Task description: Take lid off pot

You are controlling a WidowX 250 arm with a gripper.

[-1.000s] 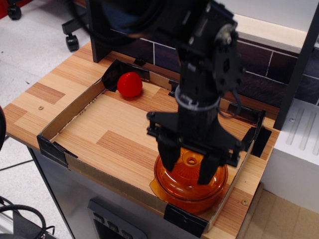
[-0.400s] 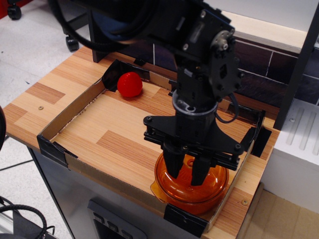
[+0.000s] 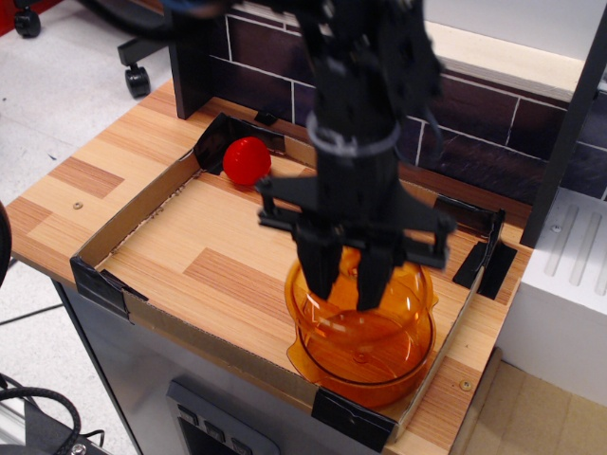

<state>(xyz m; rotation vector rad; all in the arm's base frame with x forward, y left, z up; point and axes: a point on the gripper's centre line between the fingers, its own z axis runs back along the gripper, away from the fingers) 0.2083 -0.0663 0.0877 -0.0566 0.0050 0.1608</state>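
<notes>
The translucent orange domed lid hangs a little above the orange pot, which stands in the near right corner of the cardboard tray. My black gripper comes straight down over the lid's centre. Its two fingers are closed together on the lid's knob, which shows between them. The lid looks slightly shifted left of the pot. One flat tab handle of the pot shows at its near left rim.
A small red ball lies in the tray's far left corner. Low cardboard walls with black tape corners ring the wooden surface. A dark tiled back wall and a white unit stand behind and to the right.
The fingers went from open astride the knob to closed on it. The gripper then rose and shifted slightly left, lifting the lid off the pot.
</notes>
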